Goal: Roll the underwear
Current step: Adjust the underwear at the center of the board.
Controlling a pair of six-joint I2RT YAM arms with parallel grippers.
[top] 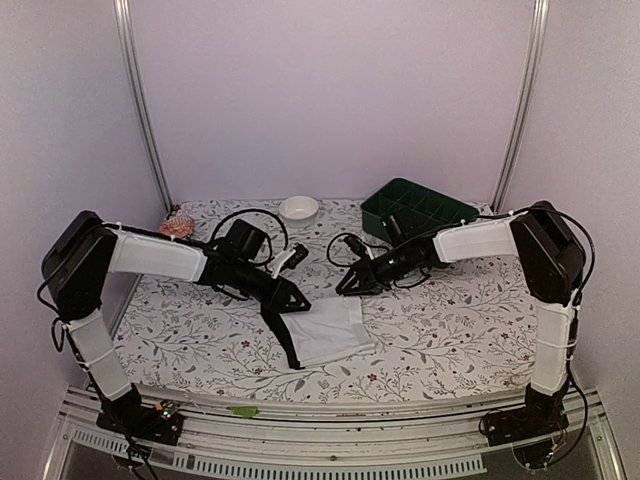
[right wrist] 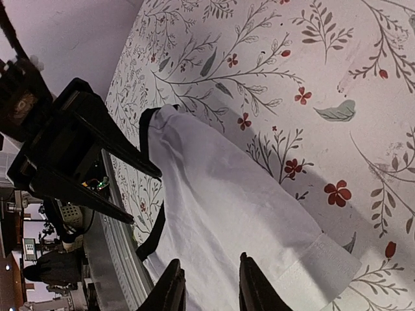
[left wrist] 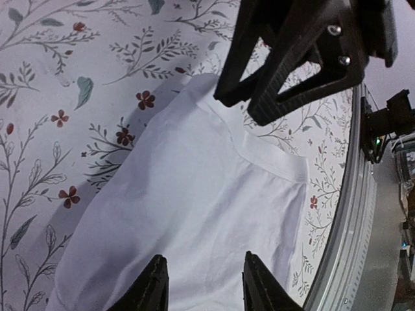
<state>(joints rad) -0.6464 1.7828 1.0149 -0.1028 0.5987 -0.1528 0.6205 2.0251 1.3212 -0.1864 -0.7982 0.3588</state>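
The underwear (top: 330, 330) lies flat on the flowered table near the front middle, white, with its black waistband (top: 279, 336) along the left side. My left gripper (top: 296, 298) hovers over its upper left edge, open and empty. My right gripper (top: 346, 286) hovers just above its upper right edge, open and empty. In the left wrist view the white fabric (left wrist: 194, 194) fills the space ahead of my open left gripper (left wrist: 204, 259). In the right wrist view the fabric (right wrist: 227, 194) and black band (right wrist: 153, 230) lie ahead of my open right gripper (right wrist: 209, 260).
A small white bowl (top: 299, 208) and a green divided tray (top: 415, 210) stand at the back. A pink-orange object (top: 178, 226) sits at the back left. The metal front rail (top: 330, 415) runs close below the underwear.
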